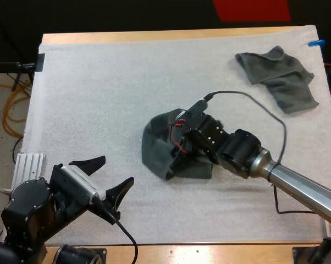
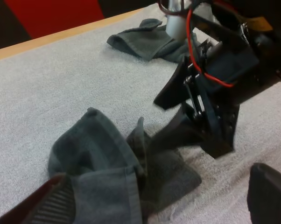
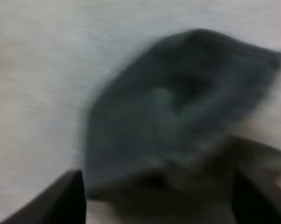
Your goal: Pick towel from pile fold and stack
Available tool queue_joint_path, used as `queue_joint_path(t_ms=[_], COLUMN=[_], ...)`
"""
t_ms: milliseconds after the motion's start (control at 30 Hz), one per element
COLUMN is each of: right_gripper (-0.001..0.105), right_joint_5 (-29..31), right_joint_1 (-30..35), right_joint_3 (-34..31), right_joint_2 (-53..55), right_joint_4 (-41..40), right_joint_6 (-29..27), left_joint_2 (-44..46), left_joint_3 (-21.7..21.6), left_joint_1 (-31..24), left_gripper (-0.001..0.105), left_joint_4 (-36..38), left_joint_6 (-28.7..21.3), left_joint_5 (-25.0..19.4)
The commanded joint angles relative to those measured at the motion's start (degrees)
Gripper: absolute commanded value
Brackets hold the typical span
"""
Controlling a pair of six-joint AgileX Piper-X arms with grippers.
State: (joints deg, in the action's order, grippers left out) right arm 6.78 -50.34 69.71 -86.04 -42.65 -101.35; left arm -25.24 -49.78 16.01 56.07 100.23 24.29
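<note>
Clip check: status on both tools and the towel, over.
Left tool open, over the mat, near edge. Right tool open, down at crumpled towel, centre. Second towel far right, out of the way.

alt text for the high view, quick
The right tool is at a crumpled dark towel, central on the white mat. The left tool sits open at the near left; a second towel lies at the far right.

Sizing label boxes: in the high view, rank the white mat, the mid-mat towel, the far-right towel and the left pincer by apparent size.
1. White textured mat.
2. Dark grey-green mid-mat towel and crumpled dark grey-green far-right towel: alike; the first partly hidden.
3. Black left pincer, though nearest the camera.
</note>
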Motion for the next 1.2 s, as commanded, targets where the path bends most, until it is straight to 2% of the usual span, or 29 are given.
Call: queue_joint_path(t_ms=[0, 67, 300, 467, 633, 700, 833, 933, 1167], right_gripper=[0.063, 0.063, 0.063, 0.063, 0.063, 0.063, 0.063, 0.063, 0.063], right_joint_5=[3.7, 5.9, 5.3, -5.0, -6.4, -9.0, -16.7, -21.3, -29.6], right_joint_1=[0.6, 1.6, 8.6, 17.0, 22.2, 23.5, 25.5, 25.5, 25.5], right_joint_3=[0.5, 0.5, 0.0, -0.1, -0.1, -0.1, -0.1, -0.1, -0.1], right_joint_2=[0.7, 0.7, 0.6, -2.1, -7.2, -9.2, -14.3, -17.2, -22.5], right_joint_4=[-0.4, -0.9, -2.9, -2.7, -2.3, -1.9, -0.1, 2.6, 10.8], right_joint_6=[-0.9, -0.9, -0.9, 0.3, 2.4, 3.6, 8.7, 13.3, 24.6], left_joint_2=[-0.1, -0.1, -0.1, -0.1, -0.1, -0.1, -0.1, -0.1, -0.1], left_joint_3=[-0.4, -0.4, -0.4, -0.4, -0.4, -0.4, -0.4, 0.0, 4.3], left_joint_1=[0.3, 0.3, 0.3, 0.3, 0.3, 0.3, 0.3, 0.3, 0.3], left_gripper=[0.073, 0.073, 0.073, 0.073, 0.073, 0.073, 0.073, 0.073, 0.073], left_joint_4=[-0.2, -0.2, -0.2, -0.2, -0.2, -0.2, -0.2, -0.2, -0.2], left_joint_6=[0.2, 0.2, 0.2, 0.2, 0.2, 0.2, 0.2, 0.2, 0.2], left_joint_5=[-0.2, -0.2, -0.2, -0.2, -0.2, -0.2, -1.0, -3.9, -4.9])
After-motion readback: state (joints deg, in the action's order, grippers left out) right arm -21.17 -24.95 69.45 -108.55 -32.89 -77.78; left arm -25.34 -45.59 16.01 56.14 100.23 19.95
